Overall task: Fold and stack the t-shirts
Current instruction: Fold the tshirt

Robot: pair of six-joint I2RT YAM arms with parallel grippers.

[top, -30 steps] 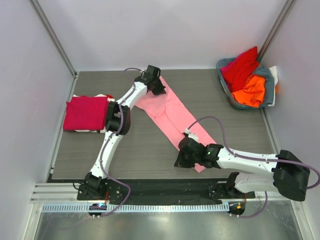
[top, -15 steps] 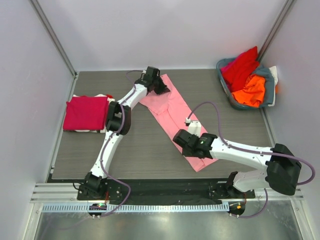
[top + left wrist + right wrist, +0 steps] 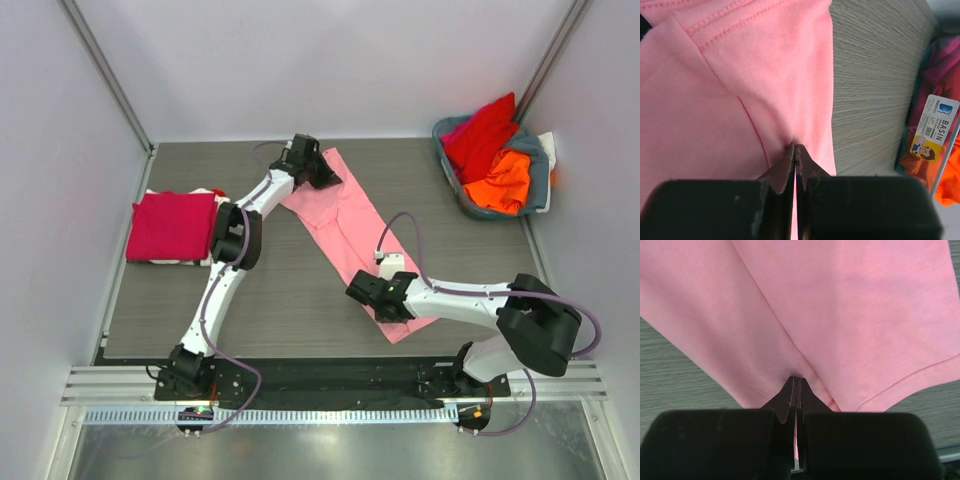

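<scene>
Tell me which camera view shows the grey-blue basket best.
The top external view: the grey-blue basket sits whole at the far right, a red shirt and an orange shirt inside. The left wrist view catches only a strip of its side, with a BASIN label, at the right edge. The right wrist view shows none of it.

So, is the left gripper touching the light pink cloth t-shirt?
Touching. The left wrist view shows the left gripper shut, pinching a fold of the light pink cloth t-shirt.
</scene>
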